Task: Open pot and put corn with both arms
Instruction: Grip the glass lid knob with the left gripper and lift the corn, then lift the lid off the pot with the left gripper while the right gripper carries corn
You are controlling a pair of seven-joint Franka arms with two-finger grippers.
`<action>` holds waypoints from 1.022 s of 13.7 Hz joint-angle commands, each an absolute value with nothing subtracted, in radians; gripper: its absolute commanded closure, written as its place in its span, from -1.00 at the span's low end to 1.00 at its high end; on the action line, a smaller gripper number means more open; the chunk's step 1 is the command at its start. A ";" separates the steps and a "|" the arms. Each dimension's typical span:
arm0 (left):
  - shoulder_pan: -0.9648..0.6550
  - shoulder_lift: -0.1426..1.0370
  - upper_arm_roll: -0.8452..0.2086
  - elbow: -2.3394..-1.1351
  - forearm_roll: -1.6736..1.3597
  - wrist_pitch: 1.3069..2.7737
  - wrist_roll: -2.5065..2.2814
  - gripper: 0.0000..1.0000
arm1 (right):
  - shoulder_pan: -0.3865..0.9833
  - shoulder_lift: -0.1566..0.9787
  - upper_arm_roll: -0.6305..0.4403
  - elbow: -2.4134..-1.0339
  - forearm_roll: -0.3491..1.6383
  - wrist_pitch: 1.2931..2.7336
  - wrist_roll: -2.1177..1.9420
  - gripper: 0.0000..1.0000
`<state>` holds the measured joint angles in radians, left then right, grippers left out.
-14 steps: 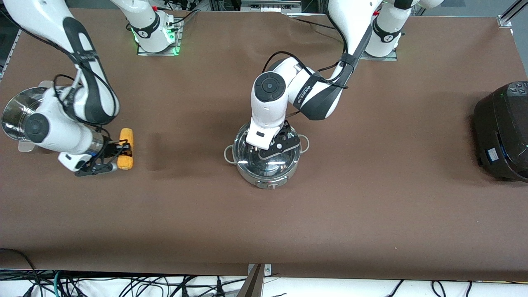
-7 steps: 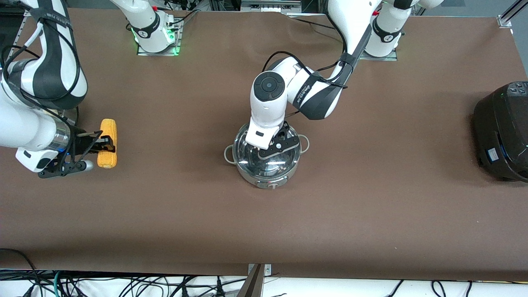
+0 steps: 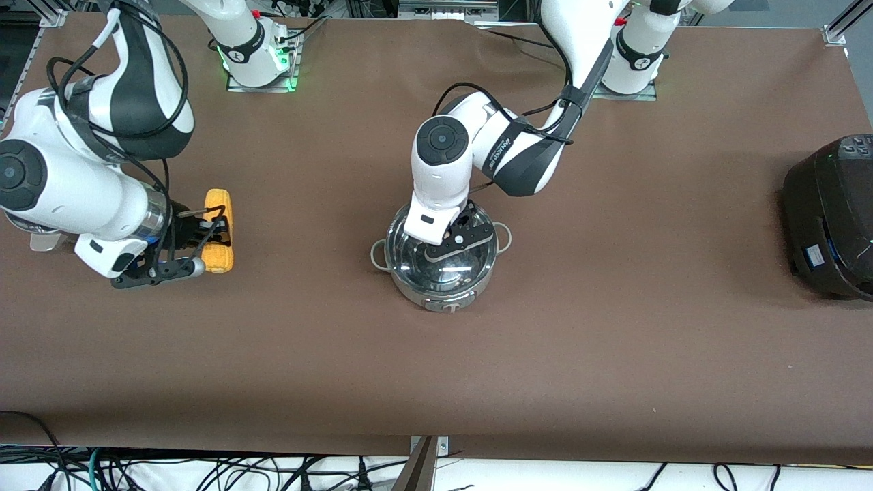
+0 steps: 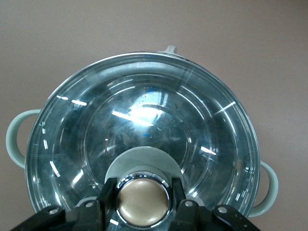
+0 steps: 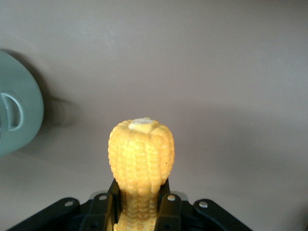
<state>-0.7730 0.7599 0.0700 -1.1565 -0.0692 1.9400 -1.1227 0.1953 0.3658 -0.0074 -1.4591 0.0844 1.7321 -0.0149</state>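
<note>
Yellow corn [image 3: 219,230] in right gripper [image 3: 204,235] | left gripper [image 4: 144,204] clamps lid knob [image 4: 144,203]

We see the round shiny steel pot [image 3: 442,264] at frame centre, glass lid on. Our left gripper [image 3: 458,244] sits over the lid, its fingers hidden from us. At centre-left, our right gripper [image 3: 213,235] clamps the yellow-orange corn cob [image 3: 218,230] above the brown table [image 3: 614,327]. A large black rice cooker [image 3: 832,217] sits at the right edge.
</note>
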 commanded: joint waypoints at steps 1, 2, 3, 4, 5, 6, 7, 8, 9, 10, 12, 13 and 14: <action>-0.788 0.730 0.084 -1.129 -0.044 1.798 -1.132 1.00 | 0.204 0.388 -0.011 -1.404 0.098 1.704 -0.002 1.00; -0.788 0.707 0.086 -1.126 -0.043 1.745 -1.132 1.00 | 0.206 0.390 -0.011 -1.404 0.098 1.704 -0.002 1.00; -0.787 0.675 0.086 -1.127 -0.043 1.708 -1.132 1.00 | 0.207 0.391 -0.011 -1.404 0.100 1.704 -0.002 1.00; -0.782 0.648 0.086 -1.127 -0.044 1.682 -1.131 1.00 | 0.210 0.391 -0.011 -1.404 0.101 1.704 0.003 1.00; -0.773 0.620 0.084 -1.131 -0.048 1.663 -1.128 1.00 | 0.228 0.391 -0.011 -1.404 0.101 1.707 0.023 1.00; -0.749 0.591 0.084 -1.134 -0.054 1.661 -1.106 1.00 | 0.245 0.391 -0.009 -1.402 0.103 1.710 0.066 1.00; -0.718 0.559 0.083 -1.152 -0.055 1.661 -1.041 1.00 | 0.270 0.393 -0.008 -1.401 0.103 1.715 0.113 1.00; -0.684 0.513 0.081 -1.213 -0.055 1.664 -0.972 1.00 | 0.291 0.399 0.004 -1.393 0.103 1.718 0.150 1.00; -0.640 0.461 0.077 -1.280 -0.057 1.670 -0.901 1.00 | 0.307 0.417 0.026 -1.355 0.103 1.715 0.181 1.00; -0.597 0.413 0.077 -1.348 -0.057 1.675 -0.828 1.00 | 0.320 0.443 0.058 -1.318 0.103 1.715 0.225 1.00; -0.501 0.312 0.075 -1.493 -0.057 1.716 -0.663 1.00 | 0.351 0.506 0.122 -1.240 0.101 1.732 0.349 1.00; -0.453 0.266 0.075 -1.564 -0.057 1.744 -0.587 1.00 | 0.365 0.543 0.145 -1.198 0.101 1.752 0.394 1.00; -0.407 0.227 0.075 -1.631 -0.055 1.764 -0.513 1.00 | 0.391 0.575 0.156 -1.165 0.101 1.772 0.435 1.00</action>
